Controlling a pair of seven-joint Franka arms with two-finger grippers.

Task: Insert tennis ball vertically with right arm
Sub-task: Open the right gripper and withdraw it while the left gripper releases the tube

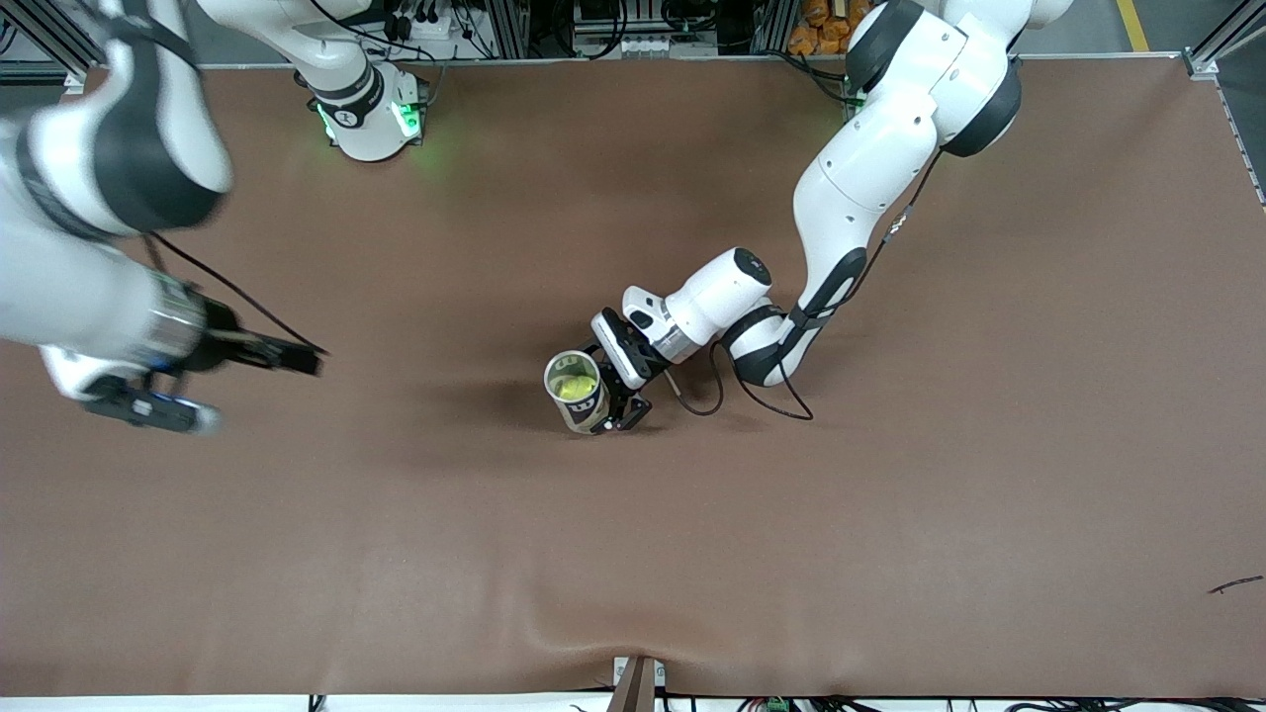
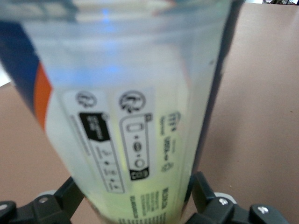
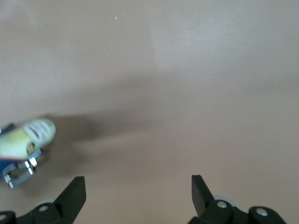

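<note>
A clear tennis-ball can with a printed label stands upright on the brown table, near the middle. A yellow tennis ball lies inside it, seen through the open top. My left gripper is open around the can. In the left wrist view the can fills the space between the fingers. My right gripper is open and empty in the air, over bare table toward the right arm's end, apart from the can. The right wrist view shows its gripper over bare table, and the can some way off.
A dark cable loops on the table beside the left arm's wrist. A small dark scrap lies near the left arm's end of the table, nearer to the front camera. The right arm's base stands at the table's edge.
</note>
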